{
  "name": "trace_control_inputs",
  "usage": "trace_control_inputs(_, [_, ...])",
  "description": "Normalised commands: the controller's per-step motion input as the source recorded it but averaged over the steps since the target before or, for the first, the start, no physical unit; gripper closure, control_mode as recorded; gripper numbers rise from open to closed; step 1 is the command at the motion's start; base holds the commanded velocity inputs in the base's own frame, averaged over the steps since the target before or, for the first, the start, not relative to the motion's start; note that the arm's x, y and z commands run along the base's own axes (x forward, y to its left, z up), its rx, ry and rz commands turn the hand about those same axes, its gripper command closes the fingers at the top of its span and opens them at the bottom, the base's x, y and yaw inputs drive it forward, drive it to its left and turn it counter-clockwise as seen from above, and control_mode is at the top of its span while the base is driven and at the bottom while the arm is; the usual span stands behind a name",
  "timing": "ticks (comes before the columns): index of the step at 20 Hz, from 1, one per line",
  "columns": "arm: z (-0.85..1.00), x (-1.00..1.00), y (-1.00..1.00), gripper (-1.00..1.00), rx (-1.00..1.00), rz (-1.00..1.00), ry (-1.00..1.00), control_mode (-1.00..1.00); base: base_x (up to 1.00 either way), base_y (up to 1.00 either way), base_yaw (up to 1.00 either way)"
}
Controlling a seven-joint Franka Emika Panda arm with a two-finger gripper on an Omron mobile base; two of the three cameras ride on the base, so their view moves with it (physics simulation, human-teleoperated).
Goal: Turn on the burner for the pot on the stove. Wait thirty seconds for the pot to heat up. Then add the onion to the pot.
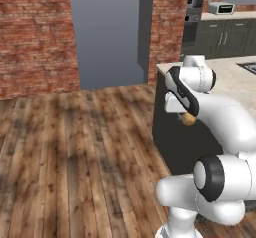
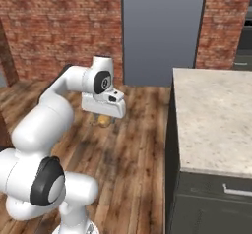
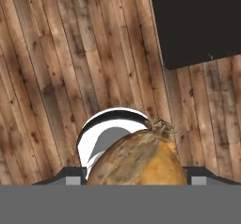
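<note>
The pincer (image 2: pixel 104 120) is clenched on the onion (image 3: pixel 139 161), which hangs over the wood floor (image 1: pixel 75 152) just left of the dark island's side; in the hand view the bulb sits between the finger tips, its dry root tuft up. The island's speckled counter (image 2: pixel 216 115) lies to the right; brick walls (image 1: pixel 35 37) stand far behind.

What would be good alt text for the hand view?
A golden-brown onion sits close up between the jaws, its dry tufted tip pointing up and right. Below it lies a wooden plank floor, with a dark cabinet side at upper right.
</note>
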Motion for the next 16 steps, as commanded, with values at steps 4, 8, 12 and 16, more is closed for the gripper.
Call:
trace_control_inputs(4, [0.0,0.0,0.0,1.0,0.0,0.0,0.0,1.0,1.0,0.98,-0.03])
trace_control_inputs(8, [0.0,0.0,0.0,1.0,0.0,0.0,0.0,1.0,1.0,0.55,0.0])
trace_control_inputs(12, [0.0,0.0,0.0,1.0,0.0,0.0,0.0,1.0,1.0,0.35,-0.05])
trace_control_inputs(16, [0.0,0.0,0.0,1.0,0.0,0.0,0.0,1.0,1.0,0.31,-0.13])
